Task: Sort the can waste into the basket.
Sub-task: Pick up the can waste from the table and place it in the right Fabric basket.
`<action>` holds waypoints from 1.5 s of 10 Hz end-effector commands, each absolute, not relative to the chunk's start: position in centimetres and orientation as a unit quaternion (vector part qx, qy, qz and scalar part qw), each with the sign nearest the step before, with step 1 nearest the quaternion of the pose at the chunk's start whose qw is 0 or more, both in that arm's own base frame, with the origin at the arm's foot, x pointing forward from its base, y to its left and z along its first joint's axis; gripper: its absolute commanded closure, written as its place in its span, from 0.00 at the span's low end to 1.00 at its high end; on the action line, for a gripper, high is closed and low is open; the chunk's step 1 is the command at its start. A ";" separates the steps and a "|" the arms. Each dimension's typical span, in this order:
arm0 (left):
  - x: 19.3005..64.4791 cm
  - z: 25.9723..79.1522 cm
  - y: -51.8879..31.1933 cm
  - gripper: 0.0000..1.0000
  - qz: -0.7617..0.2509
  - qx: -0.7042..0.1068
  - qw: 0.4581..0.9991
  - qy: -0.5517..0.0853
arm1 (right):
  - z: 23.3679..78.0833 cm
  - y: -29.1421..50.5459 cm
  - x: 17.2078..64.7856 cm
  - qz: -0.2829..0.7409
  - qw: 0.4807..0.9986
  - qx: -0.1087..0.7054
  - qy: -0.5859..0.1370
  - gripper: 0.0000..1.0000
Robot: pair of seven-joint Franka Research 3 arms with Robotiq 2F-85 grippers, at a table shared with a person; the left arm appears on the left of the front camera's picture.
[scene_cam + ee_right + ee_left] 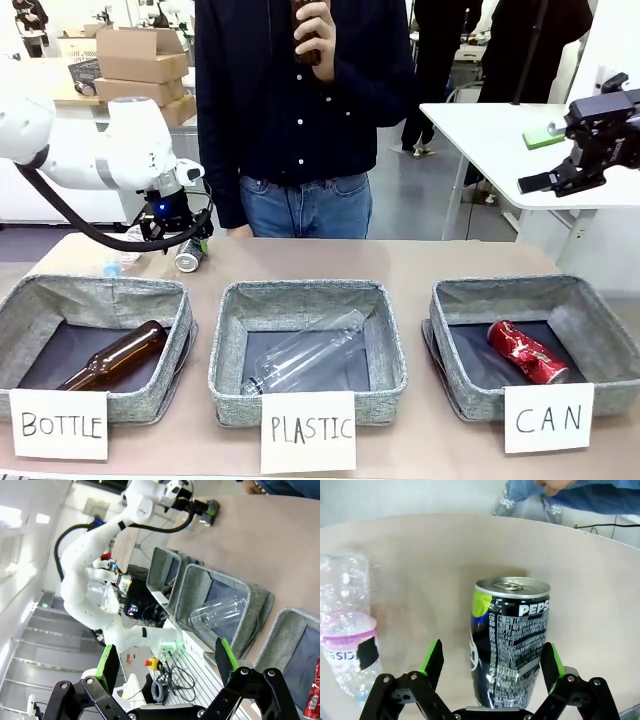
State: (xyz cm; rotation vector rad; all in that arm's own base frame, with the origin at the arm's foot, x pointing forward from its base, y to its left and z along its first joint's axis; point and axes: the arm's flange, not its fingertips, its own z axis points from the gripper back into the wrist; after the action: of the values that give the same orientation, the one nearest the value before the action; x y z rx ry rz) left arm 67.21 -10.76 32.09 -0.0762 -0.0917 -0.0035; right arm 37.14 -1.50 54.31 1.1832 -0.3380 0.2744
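Note:
A dark grey-black can point(511, 640) with white print lies on the table between the open fingers point(432, 660) of my left gripper point(492, 672), with a gap on each side. From the front, that can point(189, 256) sits at the far left of the table, just under my left gripper point(183, 240). The red crushed can point(527, 352) lies inside the grey basket point(590, 320) behind the "CAN" card. My right gripper point(590, 150) hangs high at the right, open and holding nothing. In its own view the red can point(314, 695) shows only at the lower right edge.
A clear plastic bottle point(347, 630) lies beside the dark can. The "BOTTLE" basket point(30, 310) holds a brown bottle point(115, 357), and the "PLASTIC" basket point(390, 350) a clear bottle point(305, 362). A person point(300, 110) stands at the far edge, holding a dark bottle.

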 end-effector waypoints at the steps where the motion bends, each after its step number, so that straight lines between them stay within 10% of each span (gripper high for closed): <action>1: 67.6 32.3 -11.4 0.00 0.006 -0.027 0.999 -0.039 | 54.4 -1.7 37.2 0.143 0.806 0.550 -0.163 0.00; 4: 67.7 31.5 -11.3 0.00 0.007 -0.029 0.999 -0.035 | 54.4 -1.7 37.2 0.143 0.806 0.550 -0.163 0.00; 7: 67.5 31.5 -11.4 0.40 0.003 -0.033 0.998 -0.044 | 54.4 -1.7 37.2 0.143 0.806 0.550 -0.163 0.00; 8: 67.5 31.5 -11.3 0.25 0.002 -0.034 0.998 -0.045 | 54.4 -1.7 37.2 0.143 0.806 0.550 -0.163 0.00; 9: 67.5 31.5 -11.3 0.59 0.002 -0.035 0.998 -0.044 | 54.4 -1.7 37.2 0.143 0.806 0.550 -0.163 0.00; 10: 67.4 31.5 -11.3 0.45 0.001 -0.035 0.998 -0.045 | 54.4 -1.7 37.2 0.143 0.806 0.550 -0.163 0.00; 11: 67.4 31.5 -11.3 0.79 0.000 -0.034 0.998 -0.044 | 54.4 -1.7 37.2 0.143 0.806 0.550 -0.163 0.00; 12: 67.3 31.6 -11.2 0.65 -0.002 -0.035 0.998 -0.043 | 54.4 -1.7 37.2 0.143 0.806 0.550 -0.163 0.00; 15: 66.2 33.4 -10.6 0.65 -0.010 -0.045 0.998 -0.052 | 54.4 -1.7 37.2 0.143 0.806 0.550 -0.163 0.00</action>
State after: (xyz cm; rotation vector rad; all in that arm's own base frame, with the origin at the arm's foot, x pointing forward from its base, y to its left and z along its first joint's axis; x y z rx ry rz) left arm 67.34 -11.15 32.21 -0.0781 -0.0917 -0.0088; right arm 37.14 -1.50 54.31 1.1831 -0.3382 0.2748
